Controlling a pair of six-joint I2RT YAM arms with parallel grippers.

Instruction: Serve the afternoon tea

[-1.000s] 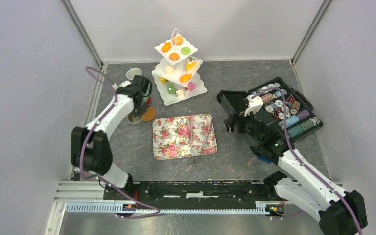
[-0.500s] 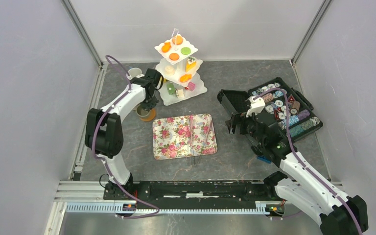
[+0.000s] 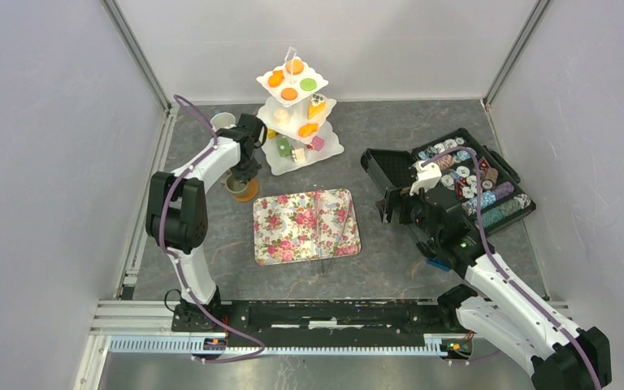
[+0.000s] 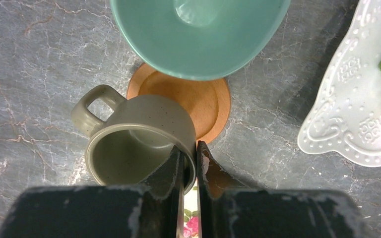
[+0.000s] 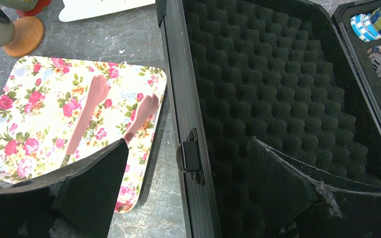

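left wrist: left hand point(image 4: 190, 149) clenched on tan cup point(image 4: 146, 113) rim, seemingly above orange saucer point(image 4: 206, 101); right hand point(image 5: 187, 144) released.

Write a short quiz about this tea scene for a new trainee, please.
1. True or false: the left jaws grip the rim of the tan speckled ceramic mug.
2. What lies on the floral rectangular tray? A. pink plastic tongs B. small teal ceramic cup C. small blue brick
3. Fill in: the right jaws stand ____.
Key: 1 true; 2 A; 3 open.
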